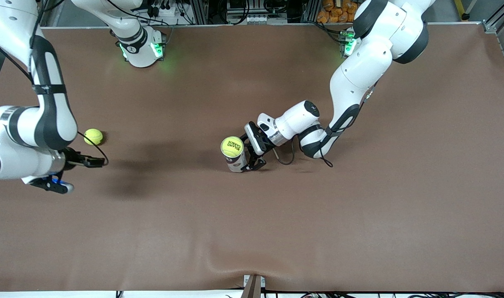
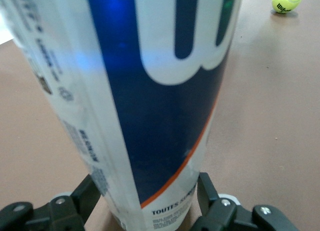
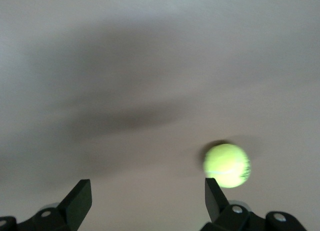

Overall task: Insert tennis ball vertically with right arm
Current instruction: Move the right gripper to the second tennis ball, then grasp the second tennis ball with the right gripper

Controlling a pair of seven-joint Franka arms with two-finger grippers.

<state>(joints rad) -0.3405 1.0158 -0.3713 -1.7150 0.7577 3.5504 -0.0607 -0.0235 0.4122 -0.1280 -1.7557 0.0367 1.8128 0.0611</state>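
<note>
A white and blue ball can (image 1: 236, 164) stands upright mid-table. A yellow tennis ball (image 1: 232, 146) sits in its open top. My left gripper (image 1: 252, 160) is shut on the can low down. In the left wrist view the can (image 2: 150, 116) fills the frame between the fingers (image 2: 90, 192). A second tennis ball (image 1: 93, 136) lies on the table toward the right arm's end. It shows in the left wrist view (image 2: 287, 0) and the right wrist view (image 3: 227, 165). My right gripper (image 1: 84, 174) is open and empty over the table beside that ball, also seen in its wrist view (image 3: 147, 193).
The brown table mat (image 1: 318, 215) is bare apart from the can and the loose ball. The arms' bases stand along the table's edge farthest from the front camera. A small mount (image 1: 254, 285) sits at the edge nearest the camera.
</note>
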